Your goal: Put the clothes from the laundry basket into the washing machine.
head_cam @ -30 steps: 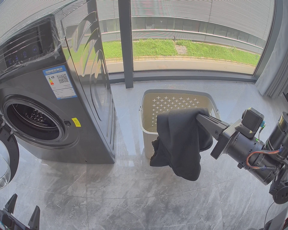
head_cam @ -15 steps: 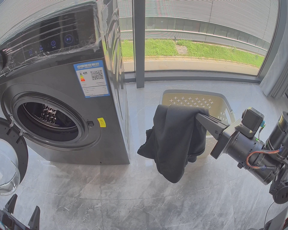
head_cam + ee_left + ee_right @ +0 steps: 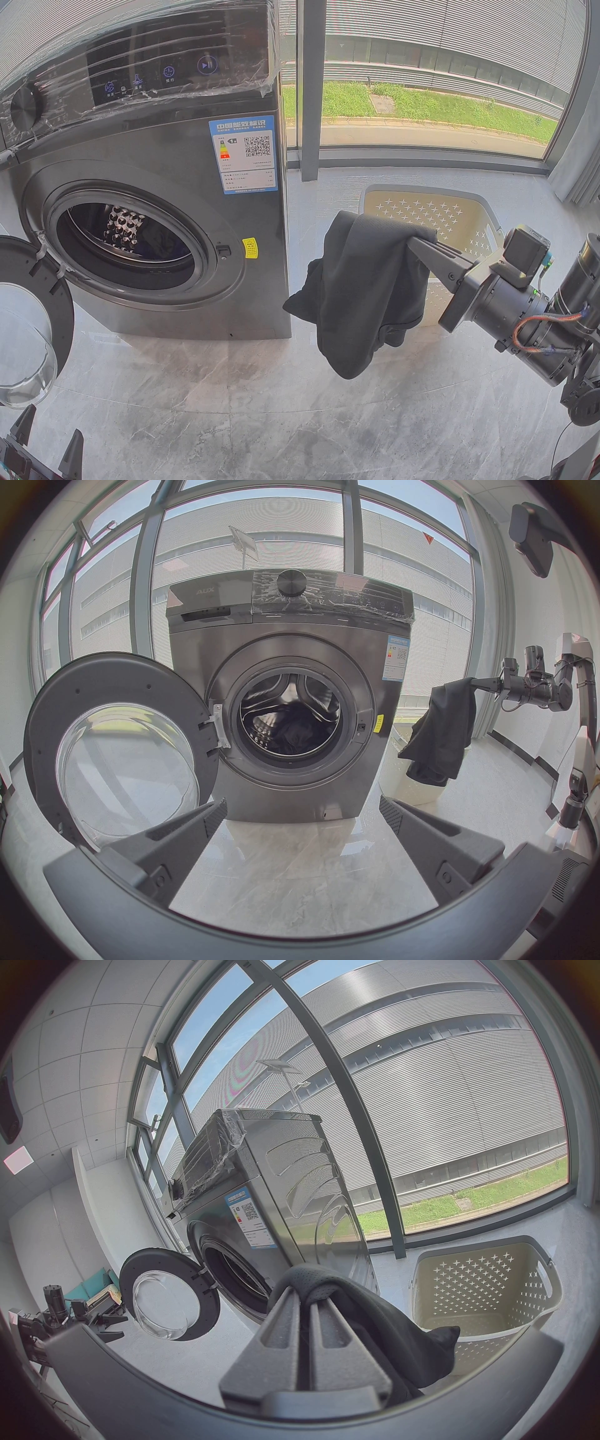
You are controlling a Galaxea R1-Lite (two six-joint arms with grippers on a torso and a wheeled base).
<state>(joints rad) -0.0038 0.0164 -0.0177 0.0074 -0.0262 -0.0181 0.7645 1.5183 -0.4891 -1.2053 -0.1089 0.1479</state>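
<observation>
A dark grey garment (image 3: 362, 287) hangs in the air between the washing machine (image 3: 156, 156) and the beige laundry basket (image 3: 437, 212). My right gripper (image 3: 417, 244) is shut on its top edge, and the cloth drapes over the fingers (image 3: 303, 1310). The machine's round door (image 3: 28, 325) stands swung open to the left. Its drum opening (image 3: 290, 714) holds dark clothes (image 3: 294, 727). My left gripper (image 3: 47, 440) sits low at the near left, open and holding nothing, facing the drum. The basket interior (image 3: 487, 1285) looks bare.
Grey marble floor (image 3: 250, 406) stretches in front of the machine. A tall window with a dark upright post (image 3: 310, 94) runs behind. A curtain (image 3: 584, 162) hangs at the far right. The open door takes up room left of the drum.
The head view has swung left, so machine and basket slid right in the picture. The right arm keeps its place in view, and the held garment's hem has swung toward the machine.
</observation>
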